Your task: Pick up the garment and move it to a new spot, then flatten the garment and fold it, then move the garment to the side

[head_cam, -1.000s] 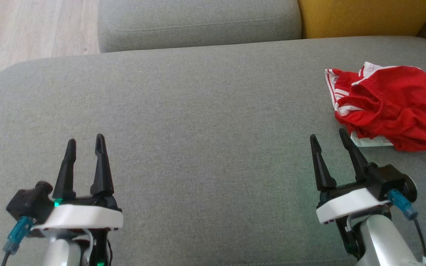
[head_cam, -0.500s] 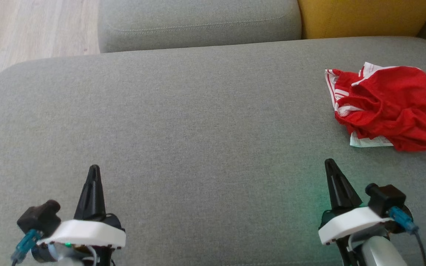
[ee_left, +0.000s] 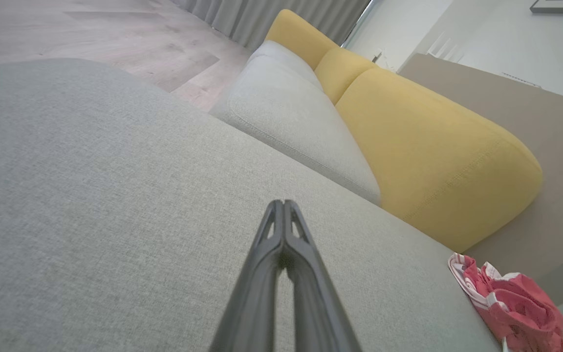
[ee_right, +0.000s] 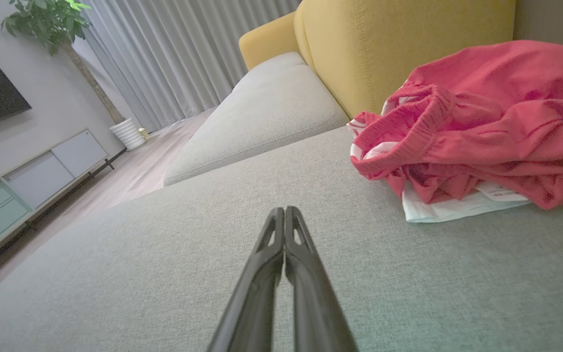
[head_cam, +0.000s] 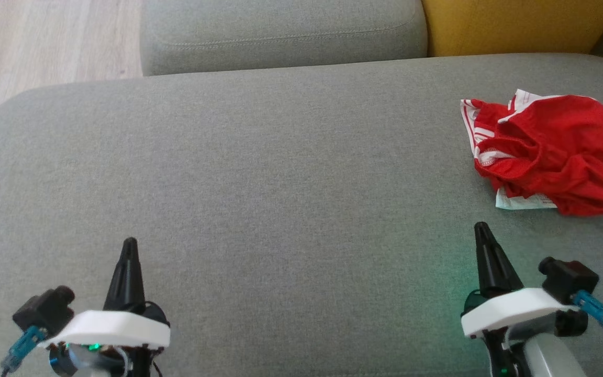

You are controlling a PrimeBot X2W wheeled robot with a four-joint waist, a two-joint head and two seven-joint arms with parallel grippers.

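Evidently everything is being left undone: the garment (head_cam: 547,152) is lying crumpled on the sofa (head_cam: 280,173), left claw (head_cam: 130,242) and right claw (head_cam: 482,226) being pressed together, empty.

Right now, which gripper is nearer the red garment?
Right. The right gripper is just short of the red garment, not touching; the left gripper is far to its left.

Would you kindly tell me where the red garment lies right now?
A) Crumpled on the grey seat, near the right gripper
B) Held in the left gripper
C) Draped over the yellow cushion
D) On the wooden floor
A: the garment lies crumpled on the seat, a little beyond the shut right gripper, which does not touch it.
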